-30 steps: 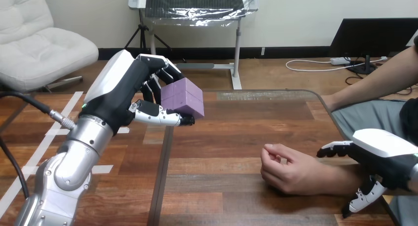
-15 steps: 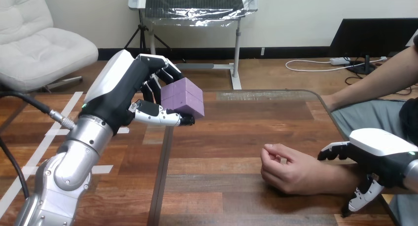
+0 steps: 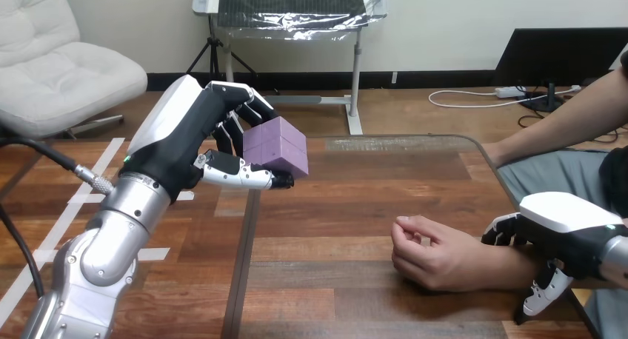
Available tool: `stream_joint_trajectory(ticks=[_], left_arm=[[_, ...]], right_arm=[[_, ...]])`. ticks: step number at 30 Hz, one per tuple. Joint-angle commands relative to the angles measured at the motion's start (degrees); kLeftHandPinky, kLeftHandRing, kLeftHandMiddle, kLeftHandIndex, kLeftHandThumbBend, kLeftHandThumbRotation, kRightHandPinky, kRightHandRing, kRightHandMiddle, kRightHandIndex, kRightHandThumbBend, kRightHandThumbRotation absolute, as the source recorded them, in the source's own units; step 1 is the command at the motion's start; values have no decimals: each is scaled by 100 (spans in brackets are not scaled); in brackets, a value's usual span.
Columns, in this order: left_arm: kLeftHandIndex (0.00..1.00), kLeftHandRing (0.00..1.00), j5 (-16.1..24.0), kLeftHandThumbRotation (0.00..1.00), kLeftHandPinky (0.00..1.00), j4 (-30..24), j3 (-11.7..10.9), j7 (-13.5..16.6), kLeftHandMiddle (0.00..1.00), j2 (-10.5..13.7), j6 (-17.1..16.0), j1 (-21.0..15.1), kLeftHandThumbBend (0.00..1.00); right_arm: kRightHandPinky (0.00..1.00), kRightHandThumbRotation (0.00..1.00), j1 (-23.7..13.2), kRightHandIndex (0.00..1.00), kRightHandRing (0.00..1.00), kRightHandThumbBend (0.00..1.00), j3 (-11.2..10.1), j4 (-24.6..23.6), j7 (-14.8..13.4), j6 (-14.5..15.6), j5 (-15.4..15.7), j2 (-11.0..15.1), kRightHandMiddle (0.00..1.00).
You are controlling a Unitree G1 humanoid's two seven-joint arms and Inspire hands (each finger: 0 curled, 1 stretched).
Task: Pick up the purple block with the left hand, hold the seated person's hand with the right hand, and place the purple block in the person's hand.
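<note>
Wooden table (image 3: 355,195) stretched ahead, the person's hand (image 3: 433,259) resting curled on it with the right hand (image 3: 569,224) over its wrist — whether gripping, I could not tell. The left hand (image 3: 189,143) clenched the purple block (image 3: 276,148) aloft, well apart; a gentle, secure wrist hold should probably come before carrying it across.

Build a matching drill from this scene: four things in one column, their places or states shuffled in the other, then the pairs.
1. purple block
2. left hand
3. person's hand
4. right hand

A. resting on the table, loosely closed
B. at the person's forearm, at the view's right
C. held up in the air
D. curled round the block

Pairs: 1-C, 2-D, 3-A, 4-B.
</note>
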State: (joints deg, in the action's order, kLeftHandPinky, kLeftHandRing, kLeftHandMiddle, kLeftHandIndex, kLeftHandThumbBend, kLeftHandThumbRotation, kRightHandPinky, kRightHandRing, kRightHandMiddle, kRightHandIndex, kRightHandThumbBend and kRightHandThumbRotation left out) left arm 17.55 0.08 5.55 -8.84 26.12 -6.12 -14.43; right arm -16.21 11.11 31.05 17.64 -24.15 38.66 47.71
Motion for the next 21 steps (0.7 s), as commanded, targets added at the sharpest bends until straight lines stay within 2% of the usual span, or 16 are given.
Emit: stream_joint_trajectory(ticks=[1,5,13,21], left_arm=[[46,36,-110,0,30,-63,-188,29,42,-12,-180,-205,59],[46,36,-123,0,30,-68,-189,12,42,-8,-153,-202,59],[46,36,-135,0,30,-55,-191,6,42,-5,-155,-202,59],[46,36,-166,0,30,-25,-191,-5,42,2,-158,-212,59]], right_arm=[[53,9,-140,71,66,90,356,364,38,-17,73,-215,70],[47,9,-199,66,59,87,430,499,-111,-189,89,-246,65],[44,9,-281,62,53,80,487,603,34,-101,-49,-323,60],[38,10,-342,58,46,78,508,712,-32,-76,-104,-414,55]])
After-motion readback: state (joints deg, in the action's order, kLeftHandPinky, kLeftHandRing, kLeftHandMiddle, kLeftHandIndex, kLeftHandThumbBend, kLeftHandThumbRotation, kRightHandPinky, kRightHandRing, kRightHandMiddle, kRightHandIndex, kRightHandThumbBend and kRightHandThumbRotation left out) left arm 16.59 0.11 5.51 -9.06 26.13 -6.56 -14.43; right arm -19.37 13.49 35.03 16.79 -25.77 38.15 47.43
